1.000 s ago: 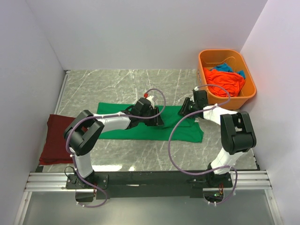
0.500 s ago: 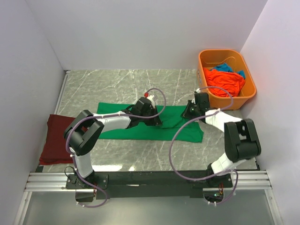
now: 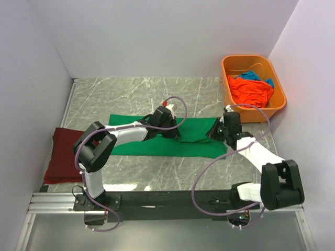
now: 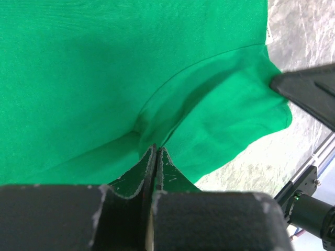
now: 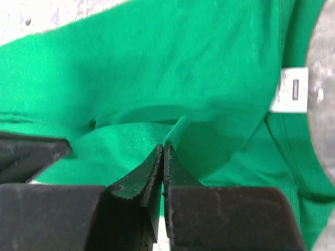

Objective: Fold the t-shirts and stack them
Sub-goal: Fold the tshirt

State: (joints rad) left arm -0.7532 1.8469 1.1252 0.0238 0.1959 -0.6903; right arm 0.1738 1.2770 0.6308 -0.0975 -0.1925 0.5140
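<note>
**Bench**: grey marble-patterned top that carries everything below.

**Green t-shirt**: lies as a long band across the middle of the bench. It is flat on its left half and rucked up at the end nearer the tub. This is the item being worked.

**Maroon t-shirt**: a folded pile at the far left edge, well apart from the green one. It is probably the base of the stack.

**Tub**: orange plastic, in the back right corner. It holds an orange t-shirt with a blue t-shirt partly under it.

**Left end effector**: clenched on a raised pinch of green cloth, with creases running out from the grip.

**Right end effector**: clenched on a folded green edge, close beside the left one.

**Label**: white tag at the collar, to the right of the grip.

**Handling note (judgement):** this looks like the start of a fold.
- Lift both pinches together and level, only high enough for the cloth to clear itself.
- Draw them apart a little to take out the ruck.
- Carry the end over squarely so the edges meet.
- Release only once the cloth lies flat.
</note>
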